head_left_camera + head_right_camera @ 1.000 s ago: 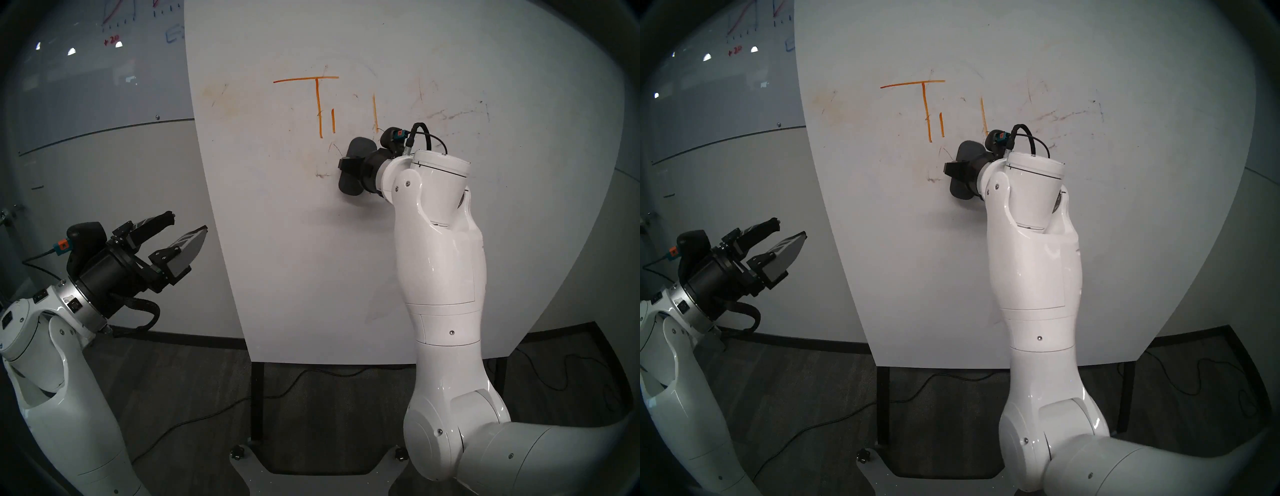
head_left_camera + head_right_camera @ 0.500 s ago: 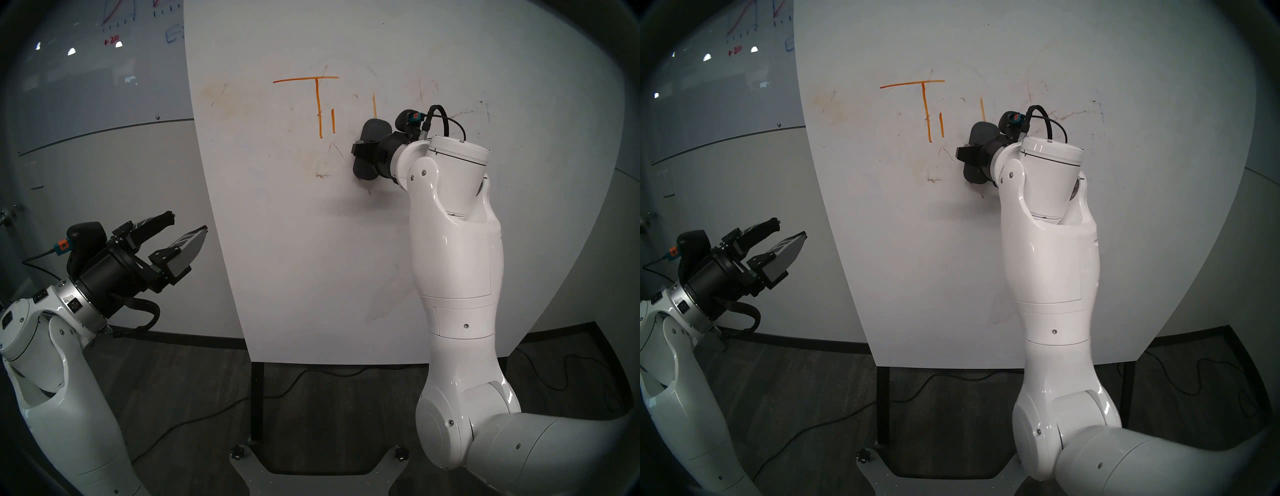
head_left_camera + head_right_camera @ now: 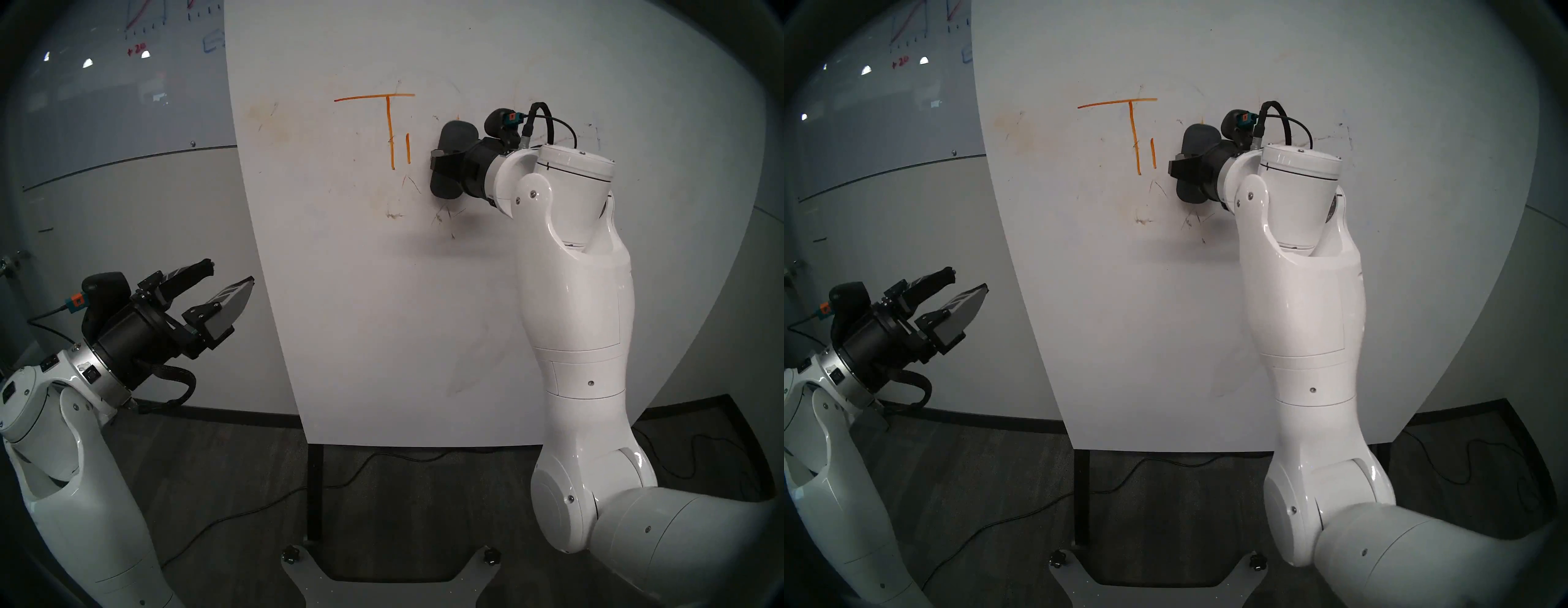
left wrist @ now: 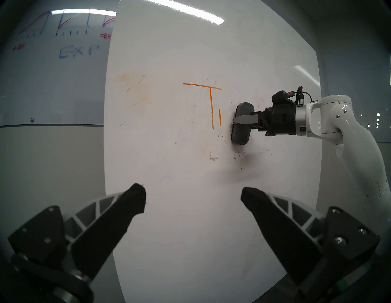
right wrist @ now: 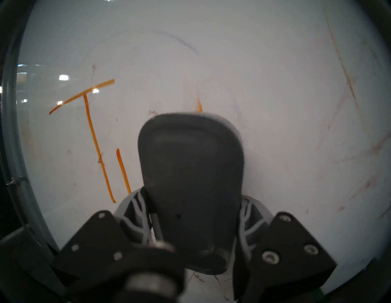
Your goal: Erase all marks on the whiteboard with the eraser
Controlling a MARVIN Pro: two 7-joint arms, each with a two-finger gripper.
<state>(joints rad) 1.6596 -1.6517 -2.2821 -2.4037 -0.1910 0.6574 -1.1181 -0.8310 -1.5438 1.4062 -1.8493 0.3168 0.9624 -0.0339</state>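
Note:
The whiteboard (image 3: 382, 318) stands upright in front of me. Orange marks remain on it: a "T" (image 3: 388, 127) and a short "i" stroke (image 3: 408, 148). The dark grey eraser (image 3: 456, 133) is pressed upright against the board just right of the "i", with my right gripper (image 3: 449, 161) shut on its middle. In the right wrist view the eraser (image 5: 190, 158) covers the board ahead, with a small orange tip (image 5: 198, 105) showing above it. Dark scribbles (image 3: 441, 216) lie below the eraser. My left gripper (image 3: 229, 274) hangs open and holds nothing, off the board's left edge.
Pale orange smudges (image 3: 267, 114) mark the board's upper left and faint streaks (image 3: 589, 131) its right. A glass board with graph drawings (image 3: 127, 63) is behind at the upper left. Dark legs (image 3: 315, 488) and cables (image 3: 254, 509) are on the floor.
My right gripper has slid the eraser up and slightly right along the board. Most of the orange stroke right of the "i" is now wiped or covered, and the scribbles below are uncovered. The left arm is still.

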